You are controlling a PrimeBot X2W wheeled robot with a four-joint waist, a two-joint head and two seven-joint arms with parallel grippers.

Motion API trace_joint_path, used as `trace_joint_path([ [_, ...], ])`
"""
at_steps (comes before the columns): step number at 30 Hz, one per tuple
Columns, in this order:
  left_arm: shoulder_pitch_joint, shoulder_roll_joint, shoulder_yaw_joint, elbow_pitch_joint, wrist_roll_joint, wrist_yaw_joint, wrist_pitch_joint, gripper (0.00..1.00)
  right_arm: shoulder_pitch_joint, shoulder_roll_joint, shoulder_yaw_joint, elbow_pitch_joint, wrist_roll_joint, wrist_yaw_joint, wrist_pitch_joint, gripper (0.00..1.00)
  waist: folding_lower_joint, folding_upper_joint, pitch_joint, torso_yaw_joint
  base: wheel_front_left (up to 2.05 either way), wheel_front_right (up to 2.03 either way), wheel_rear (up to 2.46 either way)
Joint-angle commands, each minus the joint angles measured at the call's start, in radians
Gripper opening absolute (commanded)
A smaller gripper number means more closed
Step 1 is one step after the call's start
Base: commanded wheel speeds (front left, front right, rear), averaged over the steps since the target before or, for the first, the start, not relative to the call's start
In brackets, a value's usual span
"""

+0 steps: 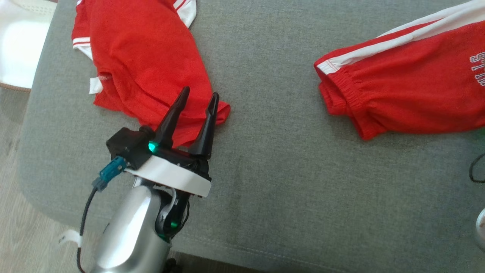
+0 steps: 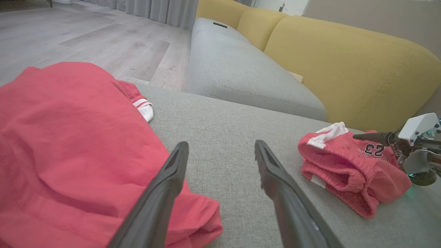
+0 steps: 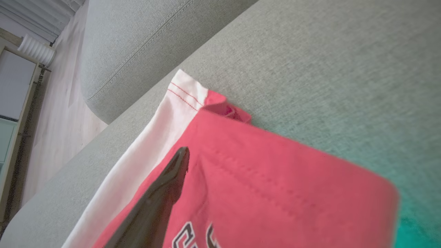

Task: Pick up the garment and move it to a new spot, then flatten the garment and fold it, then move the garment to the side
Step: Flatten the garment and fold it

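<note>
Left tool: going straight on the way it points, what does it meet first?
The left tool likely meets bare grey cushion first; one finger may graze the red shirt. Depth is unclear.

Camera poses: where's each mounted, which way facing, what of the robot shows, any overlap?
Head view: on the head, facing down at the grey cushion; shows the open left gripper and its silver forearm.
Left wrist view: on the left wrist, facing low along its fingers across the cushion to the yellow sofa back; right gripper at the right edge.
Right wrist view: on the right wrist, close over the red shorts; one own finger shows.
Shared: head and left wrist views both show the red top and the shorts.
</note>
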Motion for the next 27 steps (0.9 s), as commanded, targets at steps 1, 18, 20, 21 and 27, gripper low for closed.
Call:
trace_joint_path([
  [1,-0.031,0.008,0.027,-0.032,-0.007,-0.006,-0.006,1.00,0.000,0.031,0.001,0.028,-0.008,-0.001,0.029,0.74,-0.0001,0.0000,0.003,0.002,0.00,0.00,0.00],
  [18,-0.021,0.008,0.033,-0.016,0.016,-0.006,-0.006,1.00,0.039,-0.022,0.027,0.020,-0.027,-0.001,-0.181,0.00,-0.0001,0.0000,-0.061,-0.053,0.00,0.00,0.00],
  [20,-0.018,0.008,0.032,-0.015,0.016,-0.006,-0.006,1.00,0.052,-0.048,0.005,0.024,-0.048,-0.001,-0.211,0.00,-0.0001,0.0000,-0.071,-0.059,0.00,0.00,0.00],
  [21,-0.016,0.008,0.032,-0.013,0.015,-0.006,-0.006,1.00,0.061,-0.059,-0.014,0.025,-0.068,-0.001,-0.230,0.00,-0.0001,0.0000,-0.077,-0.062,0.00,0.00,0.00],
  [27,0.002,0.008,0.041,-0.008,0.015,-0.006,-0.006,1.00,0.097,-0.052,-0.153,0.013,-0.221,-0.001,-0.281,0.00,-0.0001,0.0000,-0.109,-0.080,0.00,0.00,0.00],
])
